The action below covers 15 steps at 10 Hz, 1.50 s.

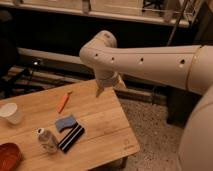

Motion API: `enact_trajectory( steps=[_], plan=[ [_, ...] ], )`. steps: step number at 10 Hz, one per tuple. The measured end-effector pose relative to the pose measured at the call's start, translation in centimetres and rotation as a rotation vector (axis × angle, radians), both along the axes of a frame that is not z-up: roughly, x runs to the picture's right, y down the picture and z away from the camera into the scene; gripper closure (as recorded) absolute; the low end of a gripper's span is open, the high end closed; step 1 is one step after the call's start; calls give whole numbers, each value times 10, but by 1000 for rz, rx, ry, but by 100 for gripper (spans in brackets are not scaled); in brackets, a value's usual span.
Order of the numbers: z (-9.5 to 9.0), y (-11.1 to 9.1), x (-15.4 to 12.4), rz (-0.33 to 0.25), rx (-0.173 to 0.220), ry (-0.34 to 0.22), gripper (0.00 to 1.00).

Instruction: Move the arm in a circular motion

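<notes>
The cream-white arm (150, 60) reaches in from the right edge and bends at a rounded joint near the upper middle. Small dark holes dot its long segment. Its tapered gripper (109, 85) hangs below that joint, pointing down over the far right part of the wooden table (100, 125). The gripper is above the tabletop and touches nothing.
On the table lie an orange marker (63, 101), a blue sponge (65, 122), a black striped object (71, 137), a small bottle (47, 140), a white cup (11, 113) and a red-brown bowl (7, 156). Dark shelving runs behind. Speckled floor lies right of the table.
</notes>
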<state>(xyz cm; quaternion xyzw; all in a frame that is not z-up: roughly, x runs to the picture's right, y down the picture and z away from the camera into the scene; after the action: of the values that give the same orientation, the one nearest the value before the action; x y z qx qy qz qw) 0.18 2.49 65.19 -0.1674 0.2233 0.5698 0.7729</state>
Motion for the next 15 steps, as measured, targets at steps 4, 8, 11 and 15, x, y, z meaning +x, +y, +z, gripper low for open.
enact_trajectory(
  steps=[4, 8, 11, 15],
  plan=[
    [-51, 14, -130, -206, -4, -252, 20],
    [-83, 18, -275, -462, -25, -577, 20],
    [-50, -20, -355, -603, 49, -690, 20],
    [33, -145, -332, -556, 217, -571, 20]
  ],
)
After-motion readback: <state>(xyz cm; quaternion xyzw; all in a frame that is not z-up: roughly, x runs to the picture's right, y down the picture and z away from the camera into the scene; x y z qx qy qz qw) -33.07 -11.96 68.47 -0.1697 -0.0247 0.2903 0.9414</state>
